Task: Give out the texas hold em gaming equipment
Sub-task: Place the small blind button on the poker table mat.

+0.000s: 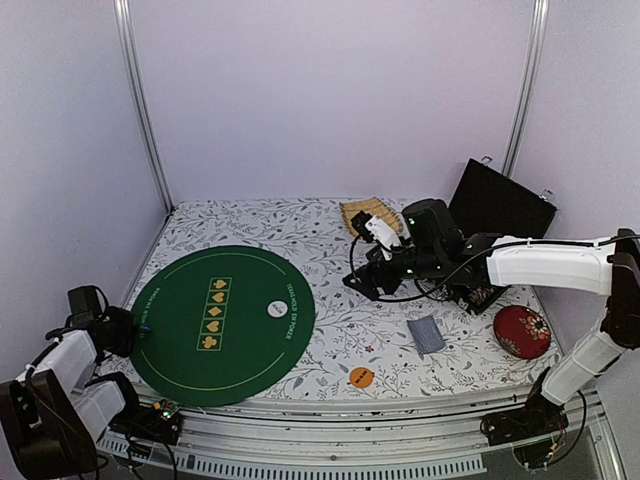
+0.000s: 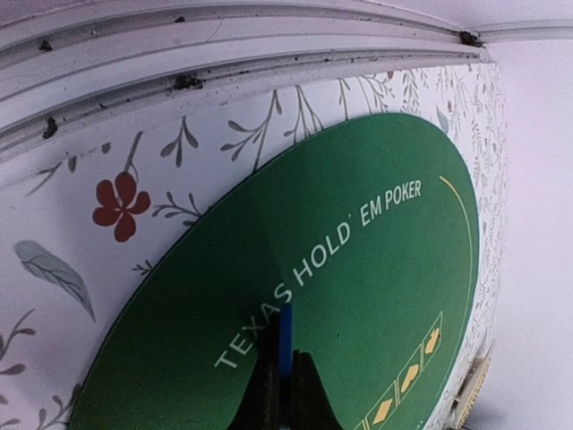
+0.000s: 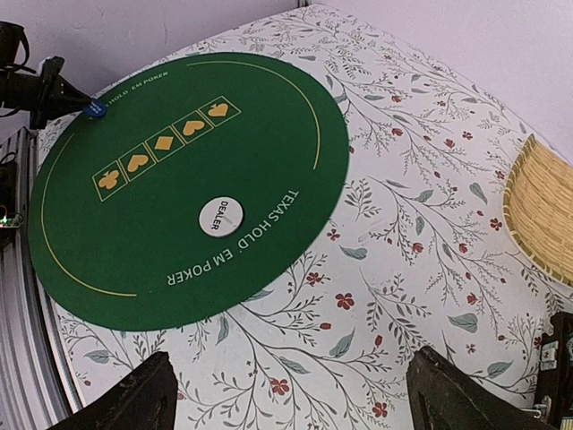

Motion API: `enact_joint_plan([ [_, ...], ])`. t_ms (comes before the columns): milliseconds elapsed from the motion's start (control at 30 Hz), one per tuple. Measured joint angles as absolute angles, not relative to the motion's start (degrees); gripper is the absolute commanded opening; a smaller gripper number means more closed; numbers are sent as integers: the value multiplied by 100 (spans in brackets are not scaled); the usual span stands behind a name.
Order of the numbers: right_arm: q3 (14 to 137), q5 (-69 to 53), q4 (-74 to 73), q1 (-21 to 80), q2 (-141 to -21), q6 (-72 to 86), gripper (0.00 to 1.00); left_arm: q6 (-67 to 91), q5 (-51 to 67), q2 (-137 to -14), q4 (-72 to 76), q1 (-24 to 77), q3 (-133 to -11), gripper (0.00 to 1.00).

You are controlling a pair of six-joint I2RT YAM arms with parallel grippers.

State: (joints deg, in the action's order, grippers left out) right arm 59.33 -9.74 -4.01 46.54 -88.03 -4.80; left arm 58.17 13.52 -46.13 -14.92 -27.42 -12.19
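pale lilac walls [image 1: 320, 90] close in a tabletop [image 1: 330, 240] spread with a white floral cloth. a round green mat [image 1: 190, 340] printed "texas hold' em poker" lies on its left part. a white dealer token [image 1: 277, 309] sits flat on the mat near its right edge.

the left fingers [image 1: 133, 326] are pressed together on a blue token [image 3: 96, 108], pinching it edge-on at the mat's left rim, low over the felt. whether the token touches the mat i cannot tell.

the right fingers [image 1: 362, 283] are spread wide with nothing between them, hovering over bare cloth between the mat and a woven tray [image 1: 372, 213] at the back.

grey-blue cards [image 1: 426, 335] lie face down on the cloth right of the mat; one card or a small stack, i cannot tell. an orange token [image 1: 361, 377] rests near the front edge, and a red cushion [image 1: 522, 331] lies further right. a black case [image 1: 500, 205] stands behind the right arm.
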Motion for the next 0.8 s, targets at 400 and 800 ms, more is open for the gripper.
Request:
enact_joint_plan([
  [400,6180,-1074,-867,4654,-8910,-548,95,5682,639,-3938,-2397,-2762,-1398,95],
  [800,6871,-781,-2731,5430,-9835,-110,99,4661,5,-4775,-2058,-1002,-3223,98],
])
